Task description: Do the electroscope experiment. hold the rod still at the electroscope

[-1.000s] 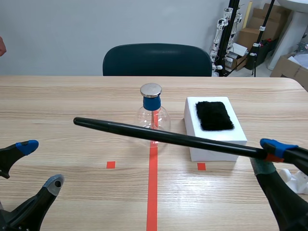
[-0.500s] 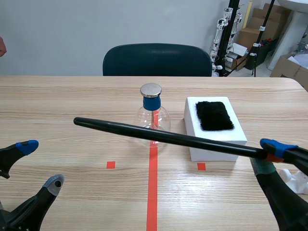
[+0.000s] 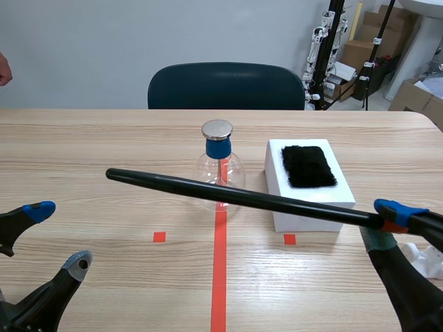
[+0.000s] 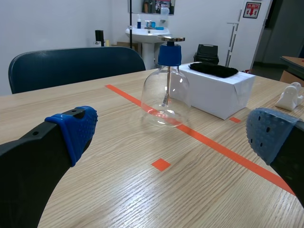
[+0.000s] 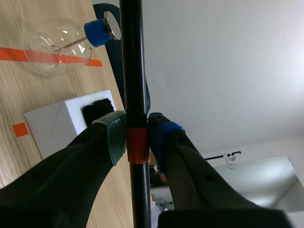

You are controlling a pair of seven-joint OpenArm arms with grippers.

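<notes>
The electroscope (image 3: 220, 163) is a clear glass flask with a blue neck and a metal disc on top, standing on the centre tape line; it also shows ahead of my left gripper (image 4: 165, 97) and in the right wrist view (image 5: 66, 42). A long black rod (image 3: 235, 196) crosses in front of the flask, its far tip at the left. My right gripper (image 3: 389, 227) is shut on the rod's near end, by its orange band (image 5: 135, 142). My left gripper (image 3: 52, 235) stands open at the near left, holding nothing.
A white box (image 3: 309, 199) with a black fur patch (image 3: 309, 166) on top stands right of the flask. A dark chair (image 3: 225, 86) is behind the table. A small white object (image 3: 423, 257) lies by the right arm. Part of a person's hand (image 3: 4, 69) shows at far left.
</notes>
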